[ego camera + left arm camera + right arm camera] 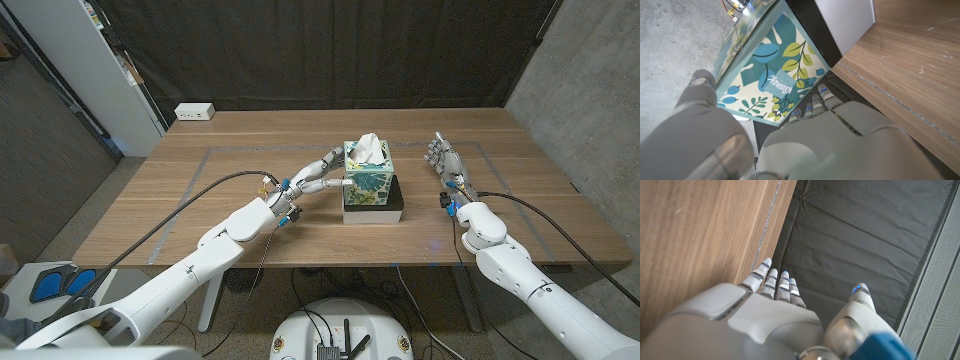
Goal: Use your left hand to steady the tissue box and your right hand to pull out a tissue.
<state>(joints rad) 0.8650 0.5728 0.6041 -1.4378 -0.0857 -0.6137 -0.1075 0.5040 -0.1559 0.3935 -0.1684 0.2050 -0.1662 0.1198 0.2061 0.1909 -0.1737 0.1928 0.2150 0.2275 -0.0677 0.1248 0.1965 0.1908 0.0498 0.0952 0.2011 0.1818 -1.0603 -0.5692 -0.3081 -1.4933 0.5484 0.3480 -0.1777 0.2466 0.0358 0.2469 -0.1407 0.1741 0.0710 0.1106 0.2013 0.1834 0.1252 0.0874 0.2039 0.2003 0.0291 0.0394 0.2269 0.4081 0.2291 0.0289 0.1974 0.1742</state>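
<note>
1. Left robot hand (325,172) is open around the side of the tissue box (369,180), not yet gripping it.
2. Right robot hand (445,160) stands released, empty, well apart from the box.
3. Next, judged: it must reach the protruding tissue (367,148) and pinch it.

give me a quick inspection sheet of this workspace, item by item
surface: brown wooden table with a faint rectangular outline marked on it
job's things: teal floral cardboard tissue box on a black and white base, white tissue poking from the top
clutter: white power strip at the far left edge
hands: left hand open around the box's left side; right hand apart from the box, holding nothing, fingers extended
cables: black cables run along both arms
surroundings: black curtain behind, white shelf left, grey wall right
</note>
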